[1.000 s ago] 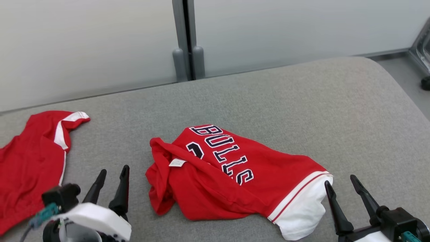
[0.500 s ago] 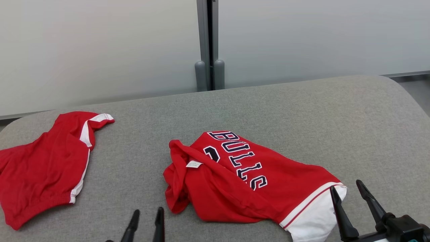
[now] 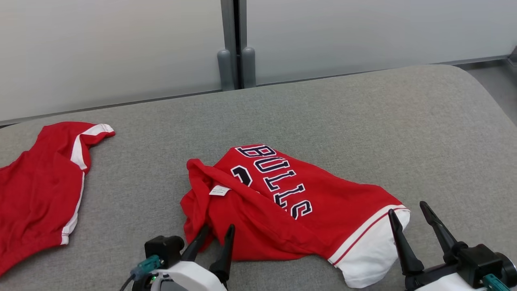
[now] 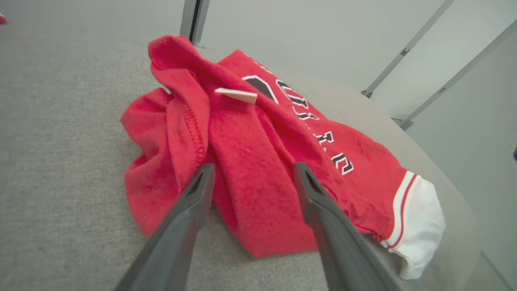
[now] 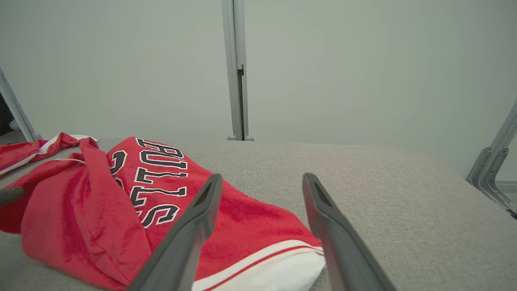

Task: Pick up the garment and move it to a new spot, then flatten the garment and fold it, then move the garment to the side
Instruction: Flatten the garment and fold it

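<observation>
Now the red garment [image 3: 291,206] lies crumpled at the lower middle of the head view on the grey bench [image 3: 363,121]. Its dark lettering [image 3: 274,182] runs down toward the right, and its white band [image 3: 363,258] is at the lower right. A small white label [image 3: 219,190] sits on the fold at its left end. A second red garment [image 3: 36,186] lies flat at the left edge of the frame, well apart from the first.

Half a second ago only the two tips of the left gripper [image 3: 218,229] showed at the bottom edge, apart from the cloth. It is now further up the frame with its pale wrist in view, its tips at the garment's lower left edge. Its fingers stand a narrow way apart and hold nothing. In the left wrist view the left gripper [image 4: 253,169] frames the bunched red cloth [image 4: 250,133] between its tips; whether they touch it I cannot tell.

The right gripper [image 3: 407,207] is at the lower right beside the white band, as before, fingers parted and empty. In the right wrist view its left finger [image 5: 202,210] crosses in front of the red cloth [image 5: 101,210].

The grey post [image 3: 232,40] and the bench's far edge have shifted across the frame together, so the camera has moved. The garment's folds look unchanged
</observation>
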Robot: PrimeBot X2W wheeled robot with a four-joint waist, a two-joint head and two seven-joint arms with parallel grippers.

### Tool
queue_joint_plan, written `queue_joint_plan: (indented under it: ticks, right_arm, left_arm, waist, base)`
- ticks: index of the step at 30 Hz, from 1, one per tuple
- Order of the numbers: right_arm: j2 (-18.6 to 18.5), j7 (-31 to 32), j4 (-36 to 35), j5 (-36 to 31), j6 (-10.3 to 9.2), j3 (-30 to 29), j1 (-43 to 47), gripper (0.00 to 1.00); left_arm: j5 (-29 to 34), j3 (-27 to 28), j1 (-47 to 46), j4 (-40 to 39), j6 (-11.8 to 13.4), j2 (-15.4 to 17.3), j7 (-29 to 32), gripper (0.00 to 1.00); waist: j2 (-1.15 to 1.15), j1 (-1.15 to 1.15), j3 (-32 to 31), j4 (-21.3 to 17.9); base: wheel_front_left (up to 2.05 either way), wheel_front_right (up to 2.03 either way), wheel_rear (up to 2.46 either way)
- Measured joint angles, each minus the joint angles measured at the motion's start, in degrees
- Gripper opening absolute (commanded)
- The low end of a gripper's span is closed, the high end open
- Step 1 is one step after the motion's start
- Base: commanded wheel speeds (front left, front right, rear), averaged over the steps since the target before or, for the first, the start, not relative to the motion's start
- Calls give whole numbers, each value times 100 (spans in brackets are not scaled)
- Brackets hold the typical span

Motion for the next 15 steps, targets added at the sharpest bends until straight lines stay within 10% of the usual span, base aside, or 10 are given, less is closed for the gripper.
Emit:
queue_joint_plan:
  ticks: [10, 11, 12, 15]
  right_arm:
    - [32, 0, 38, 24, 0, -40, -35, 100]
    - [35, 0, 42, 24, 0, -43, -39, 100]
    - [37, 0, 43, 24, 0, -52, -40, 100]
    - [49, 0, 43, 23, 0, -89, -40, 100]
  left_arm:
    - [-131, 177, -684, 808, -112, 77, 90, 96]
    - [-141, 137, -704, 817, -192, 82, 138, 24]
    - [-193, 120, -703, 817, -235, 80, 156, 0]
    - [-270, 37, -656, 693, -332, 83, 305, 0]
  waist:
    - [0, 0, 240, -277]
    - [0, 0, 238, -281]
    - [0, 0, 233, -281]
    - [0, 0, 212, -256]
  base:
    - [0, 0, 0]
    - [0, 0, 0]
    - [0, 0, 0]
    - [0, 0, 0]
